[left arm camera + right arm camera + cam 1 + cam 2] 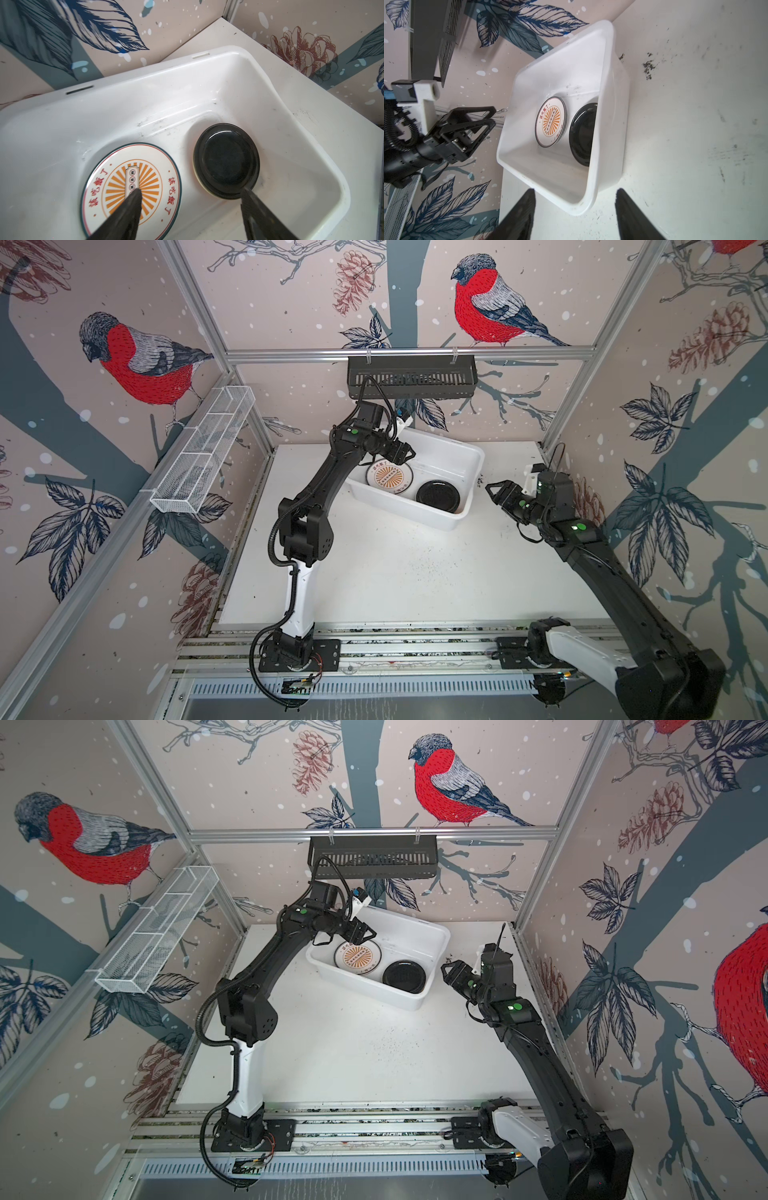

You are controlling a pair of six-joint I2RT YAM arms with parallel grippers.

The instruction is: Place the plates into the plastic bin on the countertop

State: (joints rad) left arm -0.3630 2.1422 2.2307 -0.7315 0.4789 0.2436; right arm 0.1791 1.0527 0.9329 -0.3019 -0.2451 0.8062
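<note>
White plastic bin (453, 456) sits angled, upper centre of the speckled white surface (395, 572). Inside, orange-sunburst plate (389, 477) lies flat at left atop a stack, glossy black plate (438, 496) just beside it at right.

Sunburst plate (550, 122), black plate (581, 135) in bin (612, 128)

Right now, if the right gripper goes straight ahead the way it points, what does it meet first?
Probably the white bin: in the wrist view its near corner sits straight ahead, framed by the open right gripper. Only bare table lies between them. Whether it would hit the rim or the wall, I cannot tell.
</note>
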